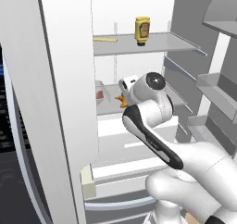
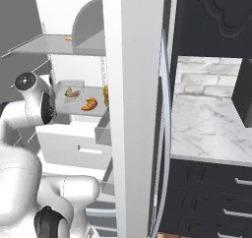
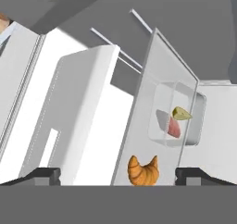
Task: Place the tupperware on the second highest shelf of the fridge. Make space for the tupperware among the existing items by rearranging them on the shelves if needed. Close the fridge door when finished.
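While our two-finger gripper point(image 3: 118, 174) stands spread and empty, the shallow translucent grey-white tupperware point(image 3: 175, 120) sits at three o'clock on the pale grey shelf point(image 3: 152, 93). We should back out straight, clearing the orange-brown croissant point(image 3: 143, 170) at six.

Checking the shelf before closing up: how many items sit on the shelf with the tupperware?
3 visible: the tupperware toward the back, the croissant nearer the front edge, and a yellow-orange jar beside the croissant, partly hidden by the door. More may be hidden behind the arm.

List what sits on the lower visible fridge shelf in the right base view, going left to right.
tupperware → croissant → yellow-orange jar, partly hidden behind the fridge door's edge.
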